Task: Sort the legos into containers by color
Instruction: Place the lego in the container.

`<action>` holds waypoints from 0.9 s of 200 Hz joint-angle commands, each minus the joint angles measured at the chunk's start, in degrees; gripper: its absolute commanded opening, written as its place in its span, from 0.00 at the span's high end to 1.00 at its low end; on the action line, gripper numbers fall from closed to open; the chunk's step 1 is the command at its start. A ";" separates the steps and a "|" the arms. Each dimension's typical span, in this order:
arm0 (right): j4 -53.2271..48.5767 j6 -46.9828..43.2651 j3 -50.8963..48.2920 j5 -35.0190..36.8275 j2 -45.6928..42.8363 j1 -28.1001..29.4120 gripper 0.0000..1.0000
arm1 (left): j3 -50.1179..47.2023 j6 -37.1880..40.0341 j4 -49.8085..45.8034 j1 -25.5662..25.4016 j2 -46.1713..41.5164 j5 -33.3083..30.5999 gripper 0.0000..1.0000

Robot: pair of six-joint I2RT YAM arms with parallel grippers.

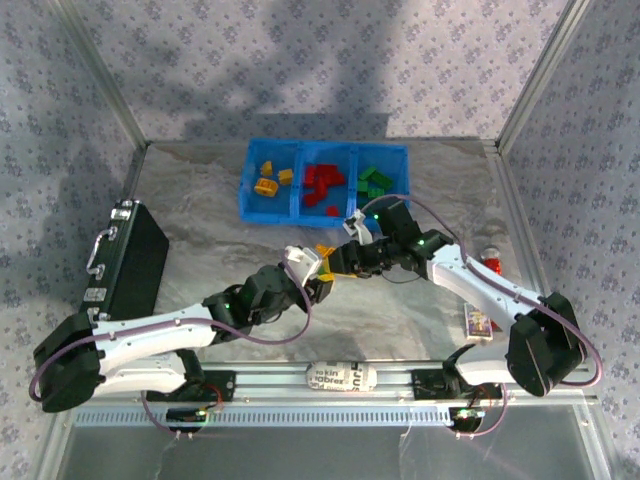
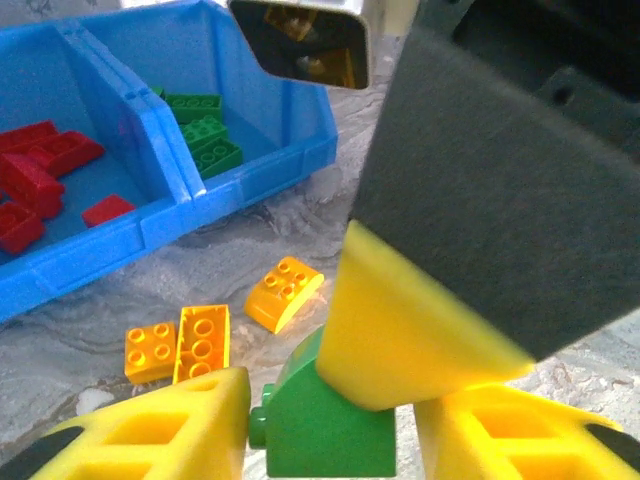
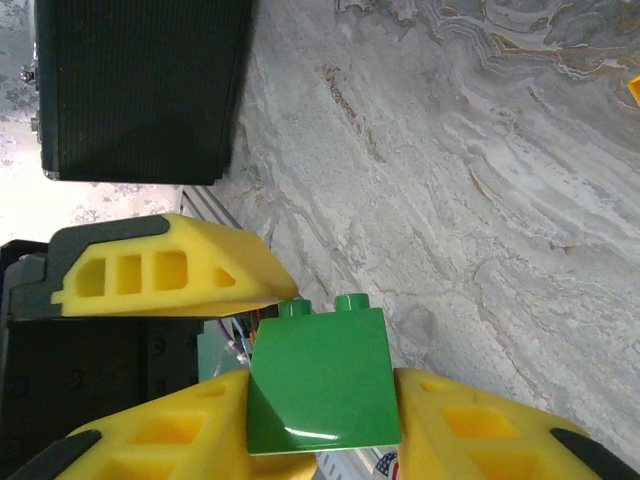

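The 2 pincers meet nose to nose above the table point(image 1: 205, 205), with 1 green lego point(image 3: 318, 375) between them, held off the surface. The right pincer point(image 3: 322, 425) has its 2 yellow fingers pressed on opposite sides of that brick, so it is clamped on it. The left pincer point(image 2: 333, 430) brackets the same brick the other way, with 1 fingertip point(image 3: 240, 285) touching the studs; its other side is covered by a right finger point(image 2: 400, 330), so I cannot tell whether it squeezes or merely flanks.

Just ahead of the left pincer, 3 yellow-orange legos point(image 2: 202, 343) lie loose on the table; 2 sit side by side, and the curved one point(image 2: 284, 293) lies a little apart, nearer the bin. Beyond both pincers stands the blue bin point(image 1: 262, 214) with 3 compartments. The one furthest left of the pincers holds yellow-orange pieces point(image 1: 266, 180); the middle one holds red legos point(image 1: 322, 182); the one on the right, closest to the right pincer, holds green legos point(image 1: 374, 180). A black case point(image 1: 135, 255) lies well off to the left of the left pincer.
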 commanded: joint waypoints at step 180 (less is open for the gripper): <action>-28.08 -14.16 35.93 36.21 19.32 -16.73 0.65 | 2.89 -13.27 -17.23 -0.52 -1.50 -4.46 0.28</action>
